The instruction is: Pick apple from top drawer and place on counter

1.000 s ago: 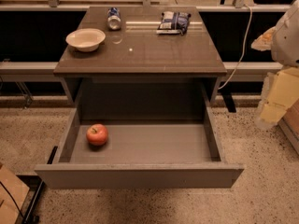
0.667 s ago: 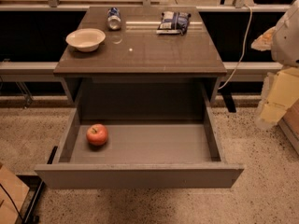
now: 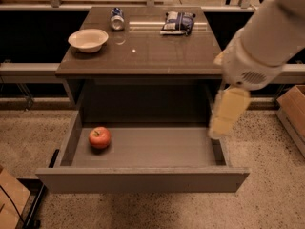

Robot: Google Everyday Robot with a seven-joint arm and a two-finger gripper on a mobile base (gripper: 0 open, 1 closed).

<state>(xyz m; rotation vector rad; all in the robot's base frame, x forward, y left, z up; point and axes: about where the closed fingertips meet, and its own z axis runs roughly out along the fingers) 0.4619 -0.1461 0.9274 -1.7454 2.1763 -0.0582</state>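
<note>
A speckled stone floor (image 3: 267,194) runs under everything here, and a dark band of wall sits behind the grey cabinet. At the far left, down low, the corner of a cardboard box (image 3: 10,202) pokes in. The desk (image 3: 157,51), dark brown and glossy, carries a white bowl (image 3: 88,39) near its left edge, sitting upright. Below and in front of it, the top drawer (image 3: 143,179) is pulled wide out, and the apple (image 3: 99,137) rests on the drawer's grey bottom in the left part, close to the left wall, stem up. Back on the desk, a drink can (image 3: 116,19) lies on its side near the rear edge, just right of the bowl, and further right a dark snack packet (image 3: 177,23) lies flat, well apart from the can. To the right, the robot's thick white arm (image 3: 267,37) reaches in from the upper corner, and the pale yellowish pincer (image 3: 226,113) hangs from it over the drawer's right wall, well apart from the apple and holding nothing that I can see; whether it is spread or pressed together I cannot tell. At the far right edge stands another cardboard box (image 3: 293,109).
</note>
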